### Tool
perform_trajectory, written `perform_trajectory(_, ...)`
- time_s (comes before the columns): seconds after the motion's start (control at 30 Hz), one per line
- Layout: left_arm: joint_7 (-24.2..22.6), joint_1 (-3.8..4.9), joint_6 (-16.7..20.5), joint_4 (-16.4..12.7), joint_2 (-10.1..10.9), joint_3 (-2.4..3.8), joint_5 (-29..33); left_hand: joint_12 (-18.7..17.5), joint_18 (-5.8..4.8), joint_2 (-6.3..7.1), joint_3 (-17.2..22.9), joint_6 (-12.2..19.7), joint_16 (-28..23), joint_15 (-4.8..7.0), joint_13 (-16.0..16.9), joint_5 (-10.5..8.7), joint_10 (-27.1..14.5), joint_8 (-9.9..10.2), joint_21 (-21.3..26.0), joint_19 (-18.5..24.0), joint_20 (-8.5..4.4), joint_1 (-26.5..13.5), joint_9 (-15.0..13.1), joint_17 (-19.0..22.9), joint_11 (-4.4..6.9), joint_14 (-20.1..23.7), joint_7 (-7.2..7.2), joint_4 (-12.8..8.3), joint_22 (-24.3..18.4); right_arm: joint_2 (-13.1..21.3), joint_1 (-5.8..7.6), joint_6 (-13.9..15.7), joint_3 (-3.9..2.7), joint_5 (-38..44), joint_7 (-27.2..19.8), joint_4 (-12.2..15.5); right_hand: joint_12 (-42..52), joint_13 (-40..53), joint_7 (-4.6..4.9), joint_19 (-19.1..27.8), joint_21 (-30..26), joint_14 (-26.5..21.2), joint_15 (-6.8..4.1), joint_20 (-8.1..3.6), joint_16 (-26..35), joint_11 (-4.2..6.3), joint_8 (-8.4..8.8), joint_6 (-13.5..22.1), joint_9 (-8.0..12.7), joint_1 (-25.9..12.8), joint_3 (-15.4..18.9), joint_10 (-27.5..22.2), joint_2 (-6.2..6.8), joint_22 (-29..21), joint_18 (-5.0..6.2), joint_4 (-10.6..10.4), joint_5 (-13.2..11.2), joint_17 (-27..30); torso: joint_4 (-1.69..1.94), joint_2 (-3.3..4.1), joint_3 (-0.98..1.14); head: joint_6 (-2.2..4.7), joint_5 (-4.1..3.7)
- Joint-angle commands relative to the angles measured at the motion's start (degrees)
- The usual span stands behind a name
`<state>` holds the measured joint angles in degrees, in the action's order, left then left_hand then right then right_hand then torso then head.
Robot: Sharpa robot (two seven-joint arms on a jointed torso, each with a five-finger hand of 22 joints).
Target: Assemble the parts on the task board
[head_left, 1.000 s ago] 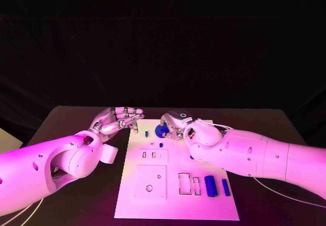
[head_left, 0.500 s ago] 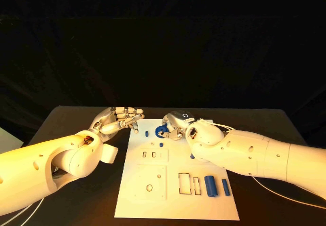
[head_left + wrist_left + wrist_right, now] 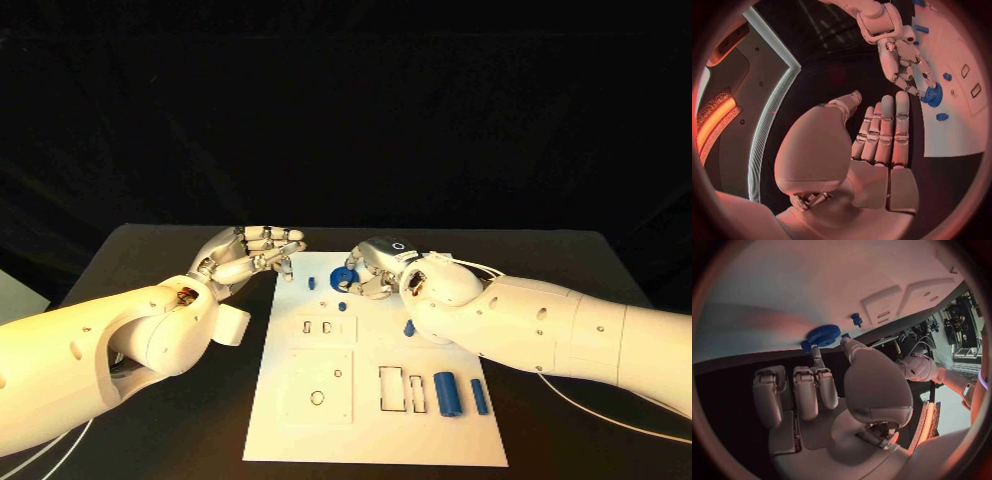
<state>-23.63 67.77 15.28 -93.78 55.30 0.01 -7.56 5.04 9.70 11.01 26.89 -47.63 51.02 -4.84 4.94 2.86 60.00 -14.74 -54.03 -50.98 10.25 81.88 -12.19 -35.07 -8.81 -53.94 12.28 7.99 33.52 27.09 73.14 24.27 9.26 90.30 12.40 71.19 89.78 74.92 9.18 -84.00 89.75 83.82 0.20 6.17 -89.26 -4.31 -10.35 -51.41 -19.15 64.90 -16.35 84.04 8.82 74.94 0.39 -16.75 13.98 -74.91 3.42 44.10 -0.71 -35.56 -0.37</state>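
Observation:
The white task board (image 3: 378, 430) lies in the middle of the black table. At its far end sits a blue round part (image 3: 343, 278) (image 3: 823, 334) (image 3: 932, 95). My right hand (image 3: 381, 264) (image 3: 820, 390) pinches that part between thumb and a fingertip, right at the board's surface. My left hand (image 3: 254, 250) (image 3: 879, 137) hovers just off the board's far left corner, fingers side by side, thumb apart, holding nothing. A small blue peg (image 3: 312, 284) and a blue stub (image 3: 342, 307) stand near the round part. Two blue cylinders (image 3: 447, 394) lie at the near right.
Two raised white square plates (image 3: 319, 385) with holes and slots occupy the board's left half, and rectangular recesses (image 3: 391, 390) lie beside the cylinders. Another blue piece (image 3: 410, 328) sits under my right forearm. Bare black table (image 3: 173, 440) flanks the board on both sides.

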Motion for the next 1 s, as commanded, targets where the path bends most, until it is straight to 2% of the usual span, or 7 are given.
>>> perform_trajectory(0.03, -0.3, 0.07, -0.7, -0.1, 0.0, 0.05, 0.2, -0.2, 0.82, -0.16, 0.2, 0.3, 0.2, 0.05, 0.0, 0.06, -0.2, 0.4, -0.1, 0.6, -0.01, 0.1, -0.1, 0.1, 0.09, 0.1, -0.26, 0.0, 0.1, 0.9, -0.06, 2.8, 0.01, -0.7, -1.7, 0.7, 0.2, 15.1, -0.02, -6.0, 0.3, 5.8, 0.16, 0.33, -0.3, -0.20, -0.27, -0.5, 0.0, -0.2, -0.1, 6.0, -0.53, 15.1, -0.39, 0.2, 0.2, -13.4, -0.04, -0.03, 0.01, 0.13, -0.03)
perform_trajectory(0.23, -0.4, 0.07, -0.7, 0.3, 0.1, 0.04, 0.2, -0.2, 0.82, -0.15, 0.3, 0.4, 0.2, 0.04, 0.0, 0.06, -0.2, 0.4, -0.2, 0.6, -0.01, 0.1, -0.1, 0.1, 0.07, 0.1, -0.24, 0.0, 0.1, 5.2, 0.33, 10.6, -0.26, -7.6, -7.9, 4.0, 0.2, 15.1, 0.09, -6.0, 0.3, 5.7, 0.13, 0.22, -0.2, -0.24, 0.40, -0.1, 0.0, 2.6, -0.9, 6.0, 0.47, 15.1, -0.39, 0.9, -0.6, -13.0, -0.28, -0.20, 0.15, 0.41, 0.06)
perform_trajectory(0.37, -0.4, 0.07, -0.7, 0.6, 0.2, 0.04, 0.2, -0.2, 0.82, -0.15, 0.3, 0.4, 0.2, 0.04, 0.0, 0.06, -0.2, 0.4, -0.2, 0.6, -0.01, 0.1, -0.1, 0.1, 0.07, 0.1, -0.24, 0.0, 0.1, 9.2, 1.54, 10.9, -0.52, -14.4, -11.1, 6.9, 0.2, 15.1, 0.21, -6.0, 0.3, 5.6, 0.22, 0.28, -0.1, -0.34, 0.73, 0.2, 0.1, 3.8, -1.2, 6.0, 0.84, 15.1, -0.39, 1.1, -1.0, -12.6, -0.69, -0.40, 0.34, 0.61, 0.24)
perform_trajectory(0.5, -0.4, 0.06, -0.8, 1.1, 0.2, 0.04, 0.2, -0.2, 0.82, -0.15, 0.3, 0.4, 0.2, 0.04, 0.0, 0.06, -0.2, 0.4, -0.2, 0.6, -0.01, 0.1, -0.1, 0.1, 0.07, 0.1, -0.24, 0.0, 0.1, 14.8, 3.32, 5.6, -0.66, -21.5, -13.2, 10.1, 0.2, 15.1, 0.29, -6.0, 0.3, 5.7, 0.30, 0.37, -0.1, -0.41, 0.97, 0.2, 0.0, 5.8, -1.7, 6.0, 1.18, 15.1, -0.39, 1.8, -1.2, -12.8, -1.32, -0.76, 0.61, 0.77, 0.22)
perform_trajectory(0.7, -0.5, 0.02, -1.1, 1.6, -0.2, 0.03, 0.2, -0.2, 0.82, -0.12, 0.3, 0.4, 0.2, 0.03, 0.0, 0.07, -0.3, 0.4, -0.3, 0.7, 0.00, 0.1, -0.1, 0.1, 0.07, 0.1, -0.24, -0.1, 0.2, 22.1, 4.36, -3.4, -0.84, -25.7, -16.5, 12.5, 0.2, 15.1, 0.44, -6.0, 0.3, 5.7, 0.31, 0.37, -0.1, -0.50, 1.26, -0.4, -0.2, 14.4, -4.6, 6.0, 2.69, 15.1, -0.39, 7.7, -4.5, -13.0, -1.98, -1.14, 1.02, 0.82, 0.28)
perform_trajectory(0.8, -0.6, 0.01, -1.2, 1.8, -0.3, 0.03, 0.2, -0.2, 0.82, -0.11, 0.3, 0.4, 0.2, 0.03, 0.0, 0.06, -0.3, 0.4, -0.3, 0.7, 0.00, 0.1, -0.1, 0.1, 0.06, 0.1, -0.24, -0.1, 0.2, 24.2, 4.51, -4.8, -0.86, -26.3, -17.3, 11.9, 0.2, 15.1, 0.46, -6.0, 0.3, 5.7, 0.34, 0.40, -0.2, -0.51, 1.33, -0.6, -0.2, 15.2, -4.7, 6.0, 3.26, 15.1, -0.39, 8.5, -4.6, -13.1, -2.29, -1.28, 1.24, 0.74, 0.41)
perform_trajectory(1.0, -0.6, -0.01, -1.3, 2.1, -0.7, 0.02, 0.2, -0.2, 0.82, -0.11, 0.3, 0.4, 0.2, 0.03, 0.0, 0.06, -0.3, 0.4, -0.3, 0.7, 0.00, 0.1, -0.1, 0.1, 0.06, 0.1, -0.24, -0.1, 0.2, 26.6, 4.40, -5.4, -0.85, -25.9, -18.1, 9.7, 0.2, 15.1, 0.48, -6.0, 0.3, 5.8, 0.35, 0.42, -0.2, -0.53, 1.51, -0.6, -0.2, 16.2, -4.8, 6.0, 3.93, 15.1, -0.39, 9.4, -4.6, -13.3, -2.25, -1.37, 1.63, 0.48, -0.11)
